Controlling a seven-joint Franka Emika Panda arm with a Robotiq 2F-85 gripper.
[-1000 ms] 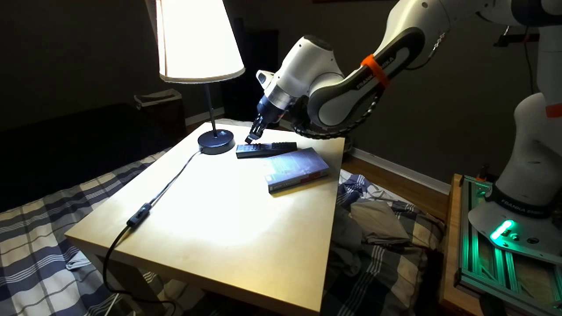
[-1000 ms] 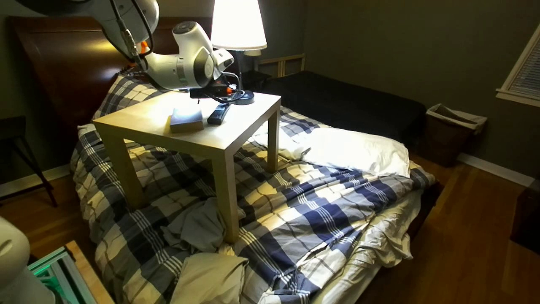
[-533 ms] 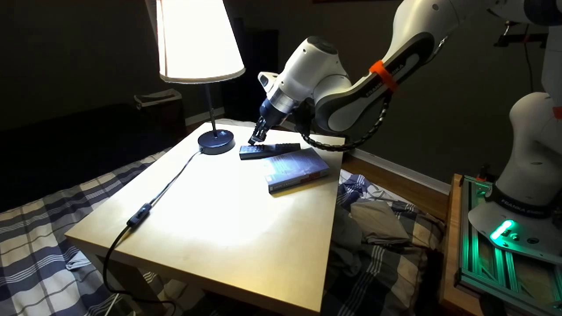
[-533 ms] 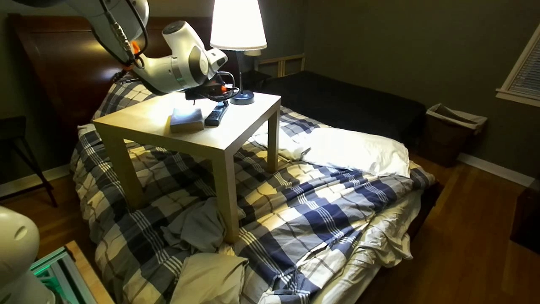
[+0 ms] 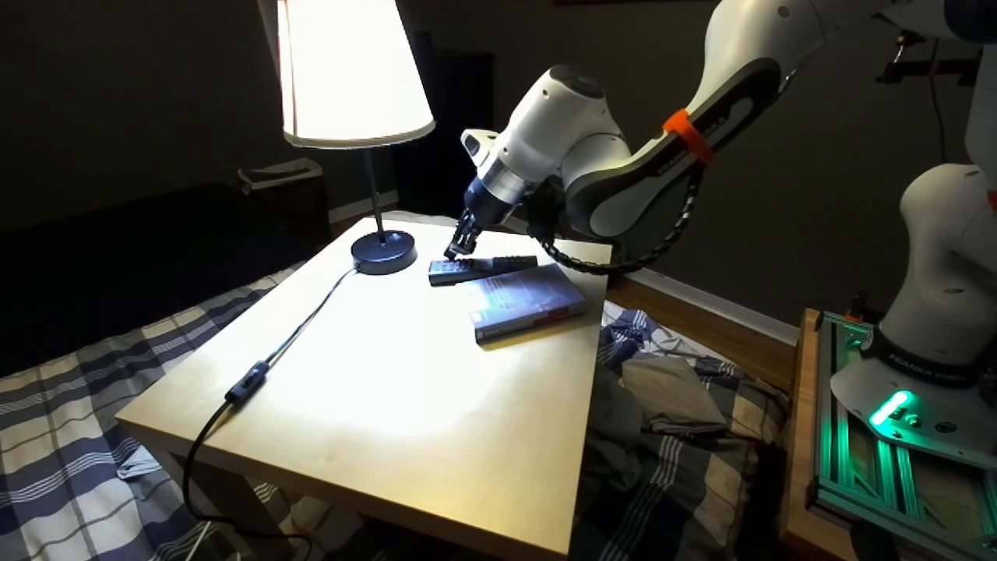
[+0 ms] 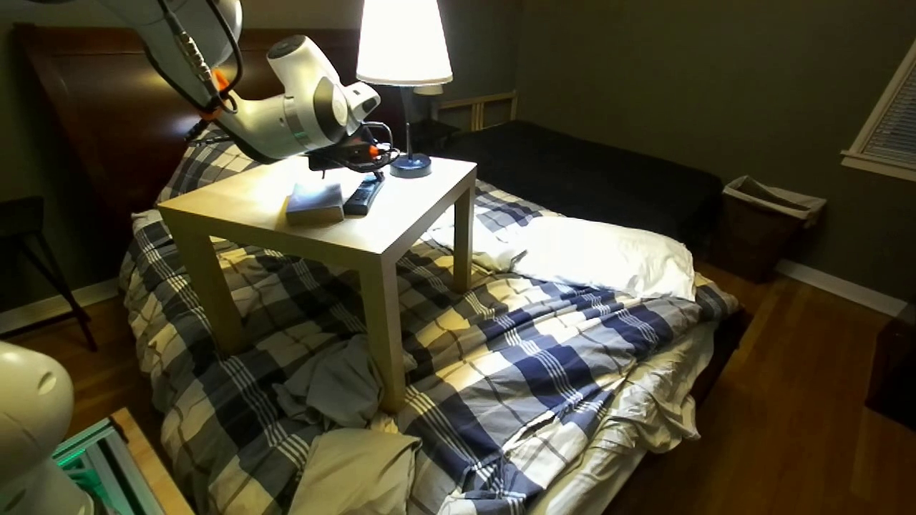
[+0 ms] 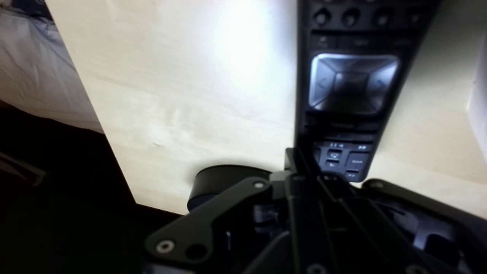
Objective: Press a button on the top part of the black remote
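Observation:
The black remote [image 5: 484,269] lies flat on the wooden table [image 5: 374,467], between the lamp base and the blue-grey slab. It also shows in an exterior view [image 6: 364,195]. In the wrist view the remote [image 7: 352,83] shows a square pad, rows of buttons and an end with pale marks. My gripper [image 5: 452,255] is shut, fingers together and tilted down. Its tips are at the remote's lamp-side end and look to be touching its top. In the wrist view the gripper [image 7: 300,152] covers the corner of that end, so the exact contact is hidden.
The blue-grey slab [image 5: 526,296] lies right beside the remote. The lamp's round dark base [image 5: 384,252] stands close to the gripper, with its bright shade [image 5: 354,78] above. A cord with a switch [image 5: 248,382] runs over the table. The table stands on a plaid bed [image 6: 501,400].
The arm has moved back away from the lamp, toward the robot base. The remote has slid along with the fingertips, nearer the slab, and the slab has shifted very slightly. The gripper stays shut.

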